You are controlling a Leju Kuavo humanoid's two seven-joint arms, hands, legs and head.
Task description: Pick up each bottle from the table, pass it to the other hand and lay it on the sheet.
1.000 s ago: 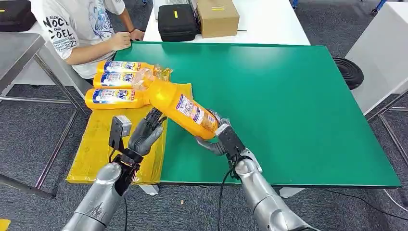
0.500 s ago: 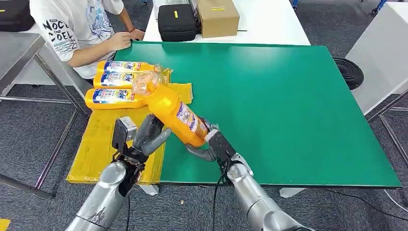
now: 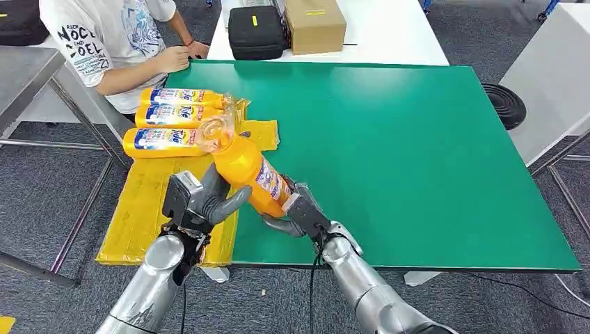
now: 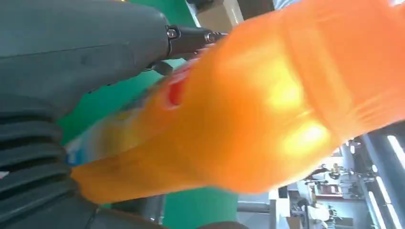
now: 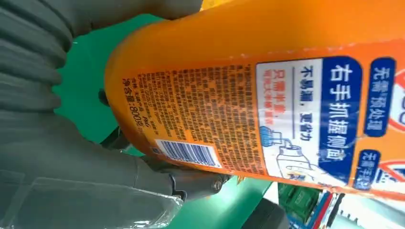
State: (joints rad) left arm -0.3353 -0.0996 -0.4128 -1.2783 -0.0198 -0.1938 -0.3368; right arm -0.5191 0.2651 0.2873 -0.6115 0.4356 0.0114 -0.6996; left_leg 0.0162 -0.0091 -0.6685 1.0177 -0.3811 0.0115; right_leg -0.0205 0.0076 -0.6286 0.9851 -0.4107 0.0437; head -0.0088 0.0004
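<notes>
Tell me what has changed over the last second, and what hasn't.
The right hand has carried the orange bottle leftward and tipped it more upright, bringing it to the left hand, which has risen and now touches its side. The right hand still grips the bottle's base. The three bottles on the yellow sheet and the seated person have stayed put.

The bottle (image 4: 248,109) is a blurry orange shape in the left wrist view, and its label cannot be read there. It hides part of the right robot hand (image 3: 296,209) from the head view. The person (image 3: 111,42) is cut off by the picture's top edge.
</notes>
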